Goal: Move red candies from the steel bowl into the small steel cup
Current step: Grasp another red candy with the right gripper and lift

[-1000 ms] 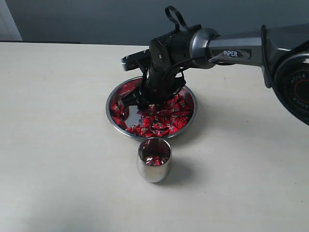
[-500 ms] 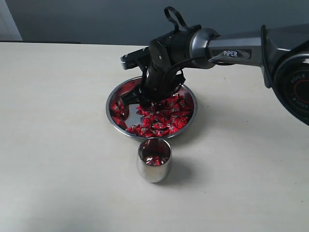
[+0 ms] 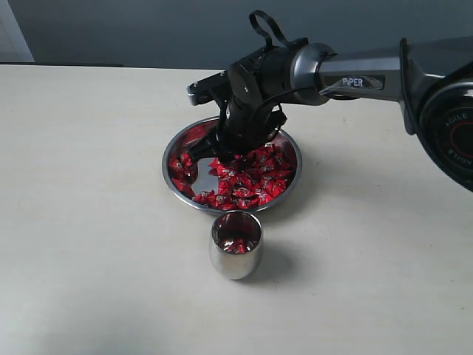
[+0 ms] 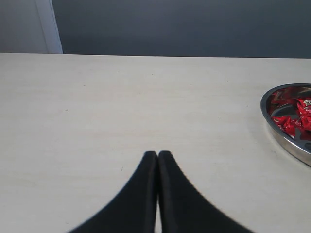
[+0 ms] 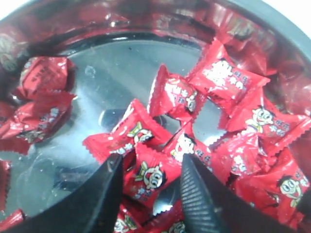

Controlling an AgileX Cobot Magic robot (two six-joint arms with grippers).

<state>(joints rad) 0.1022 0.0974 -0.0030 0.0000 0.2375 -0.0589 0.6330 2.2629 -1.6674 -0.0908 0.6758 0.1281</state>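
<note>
The steel bowl [image 3: 171,181] sits mid-table, its right half heaped with red candies [image 3: 247,185]. My right gripper [image 3: 225,157] points down into the bowl. In the right wrist view its two fingers [image 5: 151,160] hover apart above the red candies, holding none. The small steel cup [image 3: 236,255] stands upright in front of the bowl, with a few red candies inside. My left gripper [image 4: 158,154] is shut and empty, hovering over bare table left of the bowl [image 4: 286,143].
The right arm [image 3: 355,78] reaches in from the right edge, above the table and the bowl's far rim. The pale tabletop [image 3: 89,222] stretches wide on the left and in front. A dark wall runs behind the table's far edge.
The right gripper's jaws have narrowed, and the wrist has shifted slightly over the bowl. Bowl and cup have not moved.
</note>
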